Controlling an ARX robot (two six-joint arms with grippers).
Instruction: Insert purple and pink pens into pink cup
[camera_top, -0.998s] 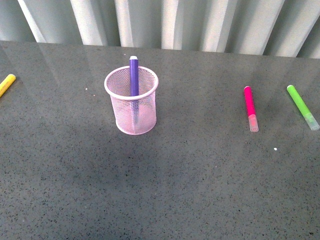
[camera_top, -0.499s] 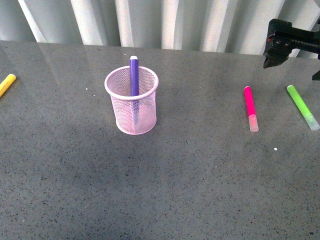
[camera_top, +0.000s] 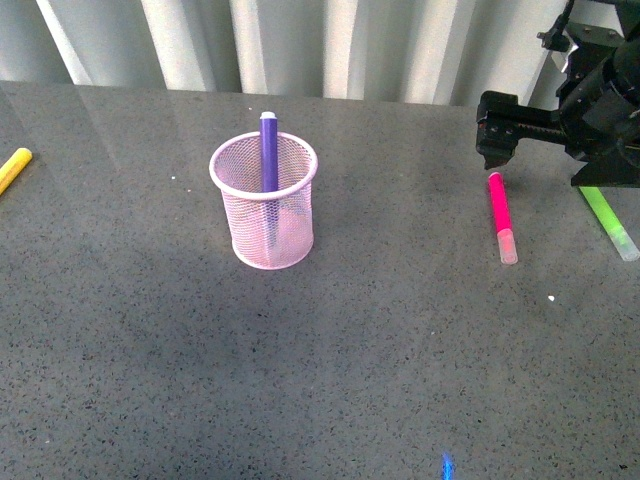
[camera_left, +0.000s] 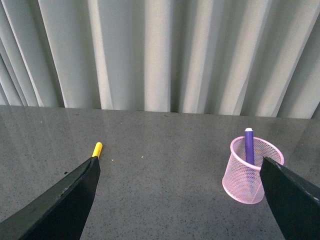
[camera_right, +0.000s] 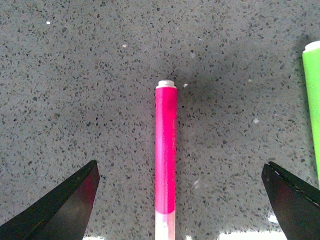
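Observation:
The pink cup (camera_top: 285, 235) stands upright on the grey table, left of centre. The purple pen (camera_top: 268, 150) stands in it, its end above the rim. The pink pen (camera_top: 499, 212) lies flat on the table at the right, clear cap toward me. My right gripper (camera_top: 492, 150) is open and hovers just above the pen's far end. In the right wrist view the pink pen (camera_right: 165, 150) lies between the open fingers of the right gripper (camera_right: 180, 166), untouched. My left gripper (camera_left: 179, 160) is open and empty; its view shows the cup (camera_left: 240, 185) and the purple pen (camera_left: 249, 145).
A lime-green marker (camera_top: 610, 218) lies right of the pink pen, partly under my right arm, and shows in the right wrist view (camera_right: 312, 100). A yellow marker (camera_top: 14, 168) lies at the far left edge. A grey curtain (camera_top: 330, 45) hangs behind the table.
My right arm has come into view from the right and moved left and down, over the pink pen's far end. Cup and pens have not moved.

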